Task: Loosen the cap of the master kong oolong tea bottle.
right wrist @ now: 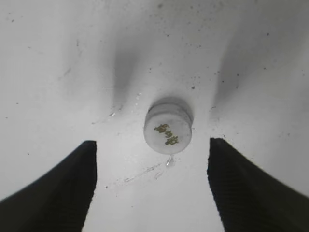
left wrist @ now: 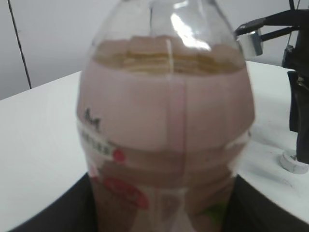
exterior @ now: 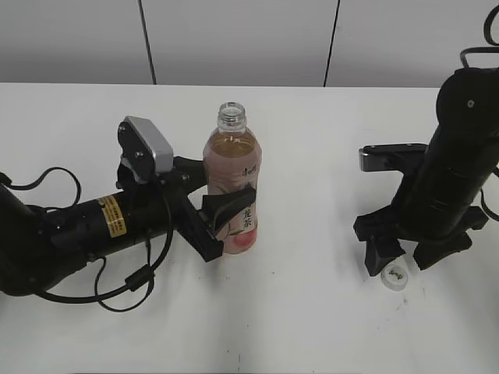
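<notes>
The cap (right wrist: 168, 129) is already off the bottle (exterior: 232, 183): I can see it lying logo-up on the desk (exterior: 312, 312), under my right end effector (exterior: 399, 253), while the bottle neck stands bare and open. In the right wrist view the cap sits between the two dark fingers (right wrist: 58, 188), touching neither, so that end effector is spread wide with nothing in it. I judge the loosening itself to be finished, and more than finished; what is left is to clear away cleanly.

The bottle stands upright near the middle of the desk, well apart from the cap, and my left end effector (exterior: 218, 214) is pinching it around the labelled body. The left wrist view is filled by the pink label and the tea line above it, so the hold is low and close.

To do this part well, I would lift the right arm straight up, because either finger could nudge the cap and send it rolling if I swing sideways first. On the left, I would keep the squeeze gentle: the bottle is soft plastic, it is open, and the tea stands high in the shoulder, so a hard pinch or a tilt could push liquid out of the neck. When I let go, I would open slowly and draw back level along the desk, so the bottle is not dragged over.
</notes>
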Motion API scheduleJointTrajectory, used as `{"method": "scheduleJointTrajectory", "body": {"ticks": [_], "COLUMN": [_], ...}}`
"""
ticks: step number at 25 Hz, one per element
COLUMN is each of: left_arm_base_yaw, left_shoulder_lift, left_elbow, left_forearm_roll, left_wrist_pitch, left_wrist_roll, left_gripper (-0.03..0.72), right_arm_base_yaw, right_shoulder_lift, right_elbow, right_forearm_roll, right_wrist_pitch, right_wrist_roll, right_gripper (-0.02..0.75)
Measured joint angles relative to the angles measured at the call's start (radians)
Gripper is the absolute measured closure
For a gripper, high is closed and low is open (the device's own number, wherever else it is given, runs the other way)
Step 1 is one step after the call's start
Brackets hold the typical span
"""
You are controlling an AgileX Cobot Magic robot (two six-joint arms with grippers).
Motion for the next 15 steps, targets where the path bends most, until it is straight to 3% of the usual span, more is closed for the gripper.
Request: {"method": "scheduleJointTrajectory", "body": {"ticks": [3,9,15], "left_arm_base_yaw": [0.0,0.001,0.001], "left_shoulder_lift": [0.0,0.0,0.0], "left_elbow": [0.0,0.004,0.015], "left_forearm_roll": [-0.001,-0.005,-0.024], "left_wrist_pitch": [0.0,0.021,0.022], "left_wrist_roll": [-0.006,-0.031,-0.034], "left_gripper": [0.298,0.185,0.162], "right_arm_base_yaw": [0.0,0.0,0.0], "right_shoulder_lift": [0.0,0.0,0.0], "right_elbow": [0.0,0.0,0.0], "right_forearm_roll": [0.023,0.041,0.041], "right_wrist_pitch": [0.0,0.0,0.003], "right_wrist_roll": [0.0,0.0,0.001], "right_gripper": [0.167,0.162,0.162]}}
